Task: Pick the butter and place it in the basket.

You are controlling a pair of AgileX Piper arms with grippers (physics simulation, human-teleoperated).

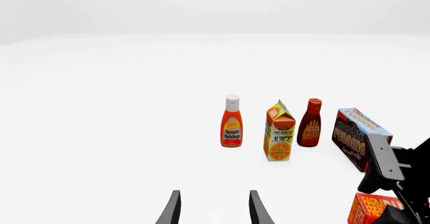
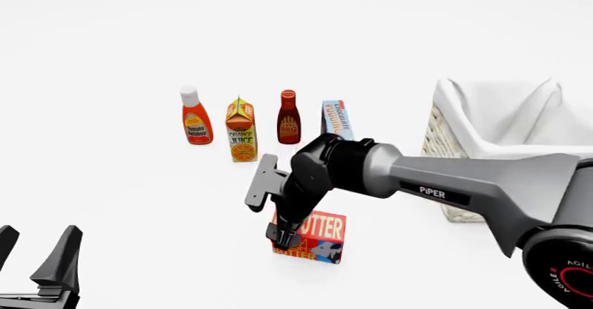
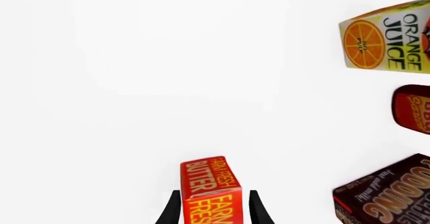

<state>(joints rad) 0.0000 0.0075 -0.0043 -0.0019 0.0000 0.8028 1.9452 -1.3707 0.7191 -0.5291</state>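
Observation:
The butter is a small red-orange box with yellow lettering, standing on the white table in front of the row of groceries. My right gripper is down at its left end. In the right wrist view the butter lies between the two fingers of the right gripper, which stands open around it. The basket, cream wicker with a white liner, stands at the right. My left gripper is open and empty at the near left; its wrist view shows the butter at the edge.
Behind the butter stands a row: tomato ketchup bottle, orange juice carton, BBQ sauce bottle and chocolate pudding box. The right arm's grey link stretches across in front of the basket.

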